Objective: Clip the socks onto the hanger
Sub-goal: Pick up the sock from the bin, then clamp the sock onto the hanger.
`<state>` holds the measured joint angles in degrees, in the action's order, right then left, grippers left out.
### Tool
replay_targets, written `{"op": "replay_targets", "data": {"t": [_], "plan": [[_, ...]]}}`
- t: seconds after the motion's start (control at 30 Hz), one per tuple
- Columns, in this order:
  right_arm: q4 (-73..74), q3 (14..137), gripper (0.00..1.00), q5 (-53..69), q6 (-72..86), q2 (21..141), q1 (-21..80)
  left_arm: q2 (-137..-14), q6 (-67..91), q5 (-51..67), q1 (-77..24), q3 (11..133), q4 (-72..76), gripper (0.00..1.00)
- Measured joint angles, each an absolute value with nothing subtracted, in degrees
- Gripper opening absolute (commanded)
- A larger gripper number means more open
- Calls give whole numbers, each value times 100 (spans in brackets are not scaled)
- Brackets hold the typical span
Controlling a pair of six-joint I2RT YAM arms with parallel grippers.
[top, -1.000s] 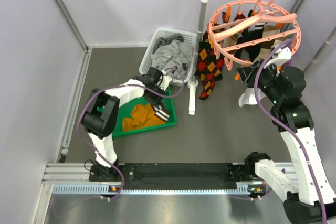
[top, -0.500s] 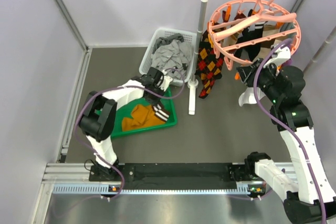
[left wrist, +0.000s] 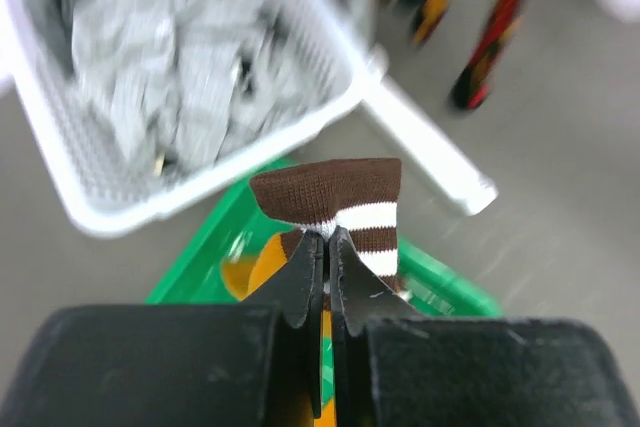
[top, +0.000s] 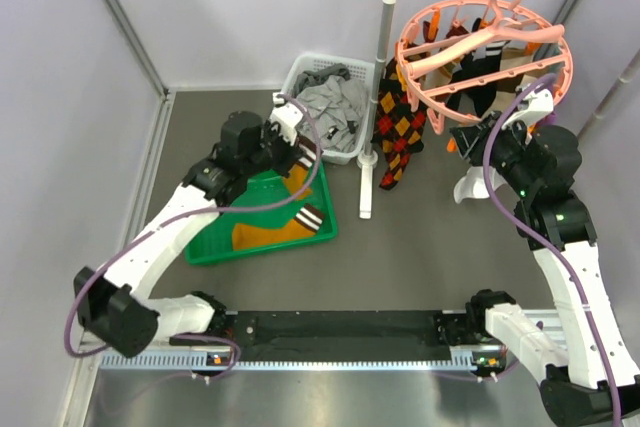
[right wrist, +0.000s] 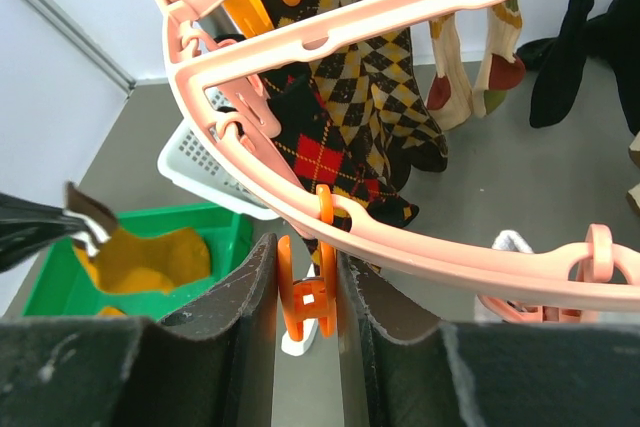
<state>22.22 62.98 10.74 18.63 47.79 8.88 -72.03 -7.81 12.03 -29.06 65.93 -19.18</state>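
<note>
Grey matting covers the table, and close over it at nine o'clock in the overhead view sits a green plastic tray [top: 260, 247] with a mustard-orange sock [top: 262, 231] lying in it. Just above the tray, the left gripper [left wrist: 327, 237] has its jaws pressed together on the brown-and-white banded cuff edge of a long mustard-orange sock [left wrist: 340, 202], whose tail dangles toward the tray. Farther off, at two o'clock, the right gripper [right wrist: 305, 259] is closed against both sides of a small orange plastic clip [right wrist: 305, 299]. The clip hangs from the rim of the salmon-pink ring-shaped plastic hanger [right wrist: 440, 255], beside red-black-yellow argyle socks [right wrist: 390, 97]. So thin a bite on the cuff could let go in transit. The tail could also snag the white metal rail stand [top: 381, 77], and the hook-hung hanger may swing away if pushed.
</note>
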Motion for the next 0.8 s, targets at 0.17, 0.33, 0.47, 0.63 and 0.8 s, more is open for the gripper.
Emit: {"op": "replay_targets", "data": {"t": [0.17, 0.33, 0.47, 0.63, 0.8], "plan": [[2220, 6298, 0, 1090, 1870, 4775, 888, -6685, -447, 1831, -3131, 6372, -1068, 0], [2220, 6298, 0, 1116, 1920, 4772, 888, -6657, -235, 2115, -3830, 6364, -274, 0], [2204, 6298, 0, 1153, 1964, 4772, 888, -6914, -10, 2300, -4517, 6364, 598, 0], [2191, 6298, 0, 1173, 1979, 4766, 888, -7570, 222, 2351, -4982, 6364, 1629, 0], [2191, 6298, 0, 1192, 2018, 4748, 888, -8390, 478, 2499, -5118, 6366, 2580, 0]]}}
